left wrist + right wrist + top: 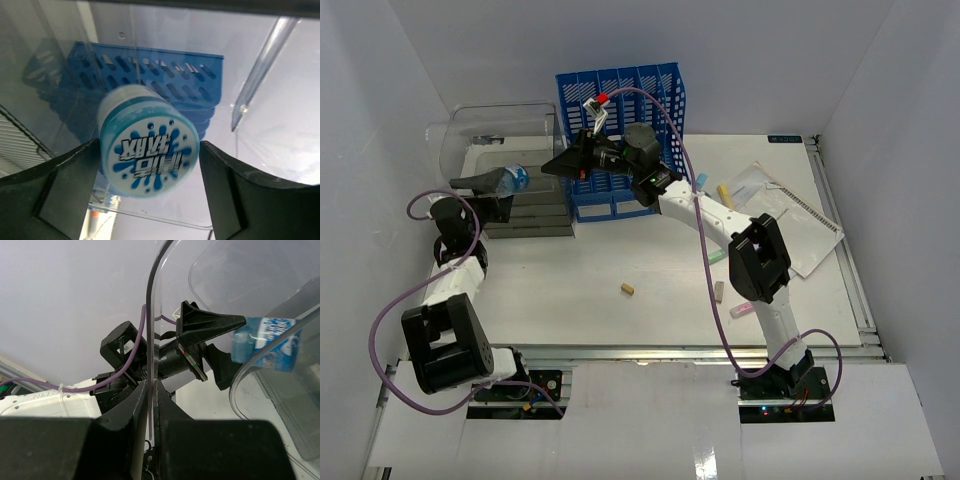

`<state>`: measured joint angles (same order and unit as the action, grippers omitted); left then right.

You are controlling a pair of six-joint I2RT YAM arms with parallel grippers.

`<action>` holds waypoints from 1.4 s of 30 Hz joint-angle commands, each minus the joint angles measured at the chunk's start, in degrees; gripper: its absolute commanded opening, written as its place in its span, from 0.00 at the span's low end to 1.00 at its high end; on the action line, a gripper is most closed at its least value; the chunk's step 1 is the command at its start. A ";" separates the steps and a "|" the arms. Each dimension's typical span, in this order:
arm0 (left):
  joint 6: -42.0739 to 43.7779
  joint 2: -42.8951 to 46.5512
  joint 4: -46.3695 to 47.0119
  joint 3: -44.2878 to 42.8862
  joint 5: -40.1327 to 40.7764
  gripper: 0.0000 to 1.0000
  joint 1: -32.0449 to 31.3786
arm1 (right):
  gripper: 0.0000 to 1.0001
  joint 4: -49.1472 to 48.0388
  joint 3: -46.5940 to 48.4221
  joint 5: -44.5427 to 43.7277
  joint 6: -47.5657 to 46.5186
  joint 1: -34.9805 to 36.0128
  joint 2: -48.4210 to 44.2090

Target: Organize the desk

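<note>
At the clear box (470, 140), the left claw (149, 147) flanks a blue-and-white bottle (145, 157), its prongs right against the sides. Whether it is gripping or merely touching, I cannot tell. The right claw (150, 392) is pinched tight on the box's clear lid (225, 270). The white bench (620, 250) lies beneath the box. The bottle's body hides behind its printed end.

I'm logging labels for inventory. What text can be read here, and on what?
Container end face: bold Korean-style lettering on a blue splash, seemingly inverted; I can't transcribe it reliably.
Papers: print too small.
Clear box, blue rack: none visible.
</note>
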<state>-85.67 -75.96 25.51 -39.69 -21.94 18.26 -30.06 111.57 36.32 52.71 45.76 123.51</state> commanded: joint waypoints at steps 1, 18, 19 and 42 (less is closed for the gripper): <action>2.09 3.73 -5.04 -3.79 -0.48 0.93 0.20 | 0.11 -4.48 0.18 1.19 0.27 0.36 -5.67; 1.76 12.44 -4.72 5.63 -3.94 0.96 0.22 | 0.12 -3.39 -0.99 0.42 -3.31 0.39 -6.06; 1.47 12.84 -4.61 6.20 -4.01 0.96 0.25 | 0.12 -3.18 -1.13 0.42 -3.63 0.39 -6.17; -0.51 16.37 -5.13 4.27 -4.74 0.96 0.28 | 0.44 -2.28 -3.28 -0.11 -7.18 0.30 -7.40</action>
<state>-85.39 -61.33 18.48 -32.75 -26.15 18.26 -29.74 108.81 36.17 46.93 45.82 120.41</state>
